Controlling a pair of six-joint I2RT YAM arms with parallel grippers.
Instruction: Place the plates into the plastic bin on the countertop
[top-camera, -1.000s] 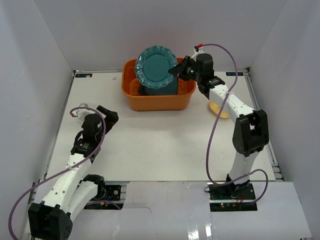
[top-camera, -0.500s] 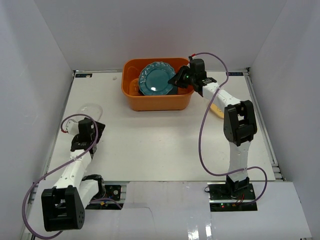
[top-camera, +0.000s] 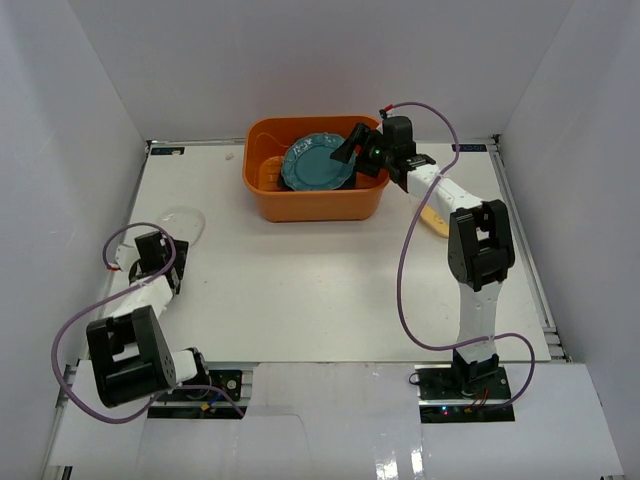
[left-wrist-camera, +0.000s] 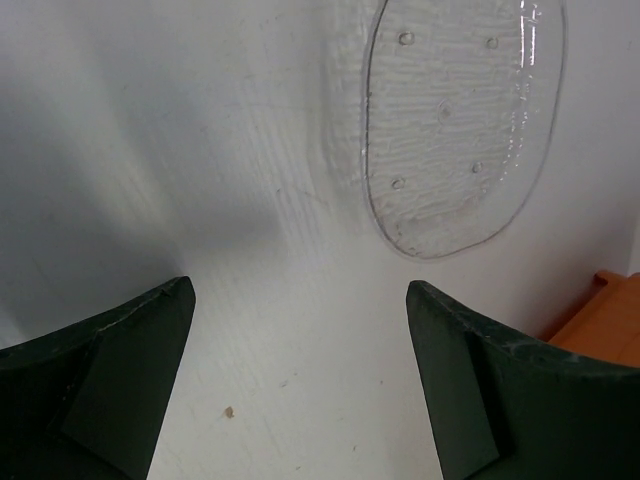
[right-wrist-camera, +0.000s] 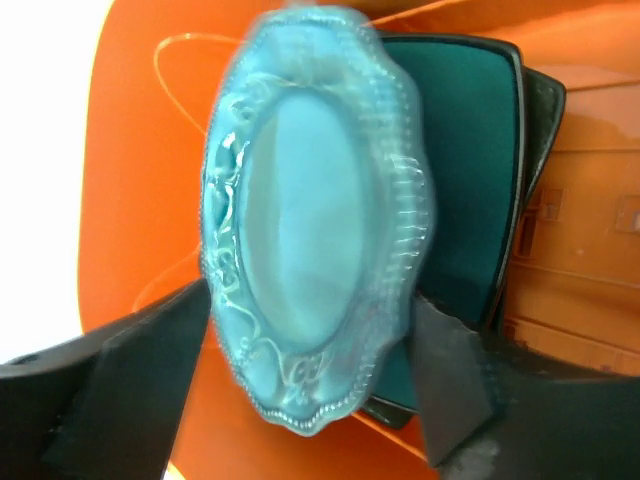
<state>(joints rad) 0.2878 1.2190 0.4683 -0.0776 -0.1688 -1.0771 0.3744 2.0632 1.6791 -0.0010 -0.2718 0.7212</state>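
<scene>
The orange plastic bin (top-camera: 315, 208) stands at the back of the white countertop (top-camera: 300, 290). A teal round scalloped plate (top-camera: 315, 167) lies tilted inside it, blurred in the right wrist view (right-wrist-camera: 310, 220), over a teal square plate (right-wrist-camera: 460, 170) and a dark plate (right-wrist-camera: 545, 110). My right gripper (top-camera: 352, 150) hangs open over the bin's right end, its fingers (right-wrist-camera: 130, 370) standing either side of the teal plate's lower rim. My left gripper (left-wrist-camera: 300, 300) is open and empty, low over the countertop, just short of a small clear plate (left-wrist-camera: 460, 120) that lies flat at the left (top-camera: 182, 220).
A small yellow plate (top-camera: 436, 218) lies on the countertop right of the bin, partly under the right arm. White walls close in the left, back and right sides. A corner of the bin (left-wrist-camera: 605, 315) shows in the left wrist view.
My right gripper has opened and the teal scalloped plate has been lowered from upright above the bin to tilted inside it. The left arm has pulled back left, down beside the clear plate.
</scene>
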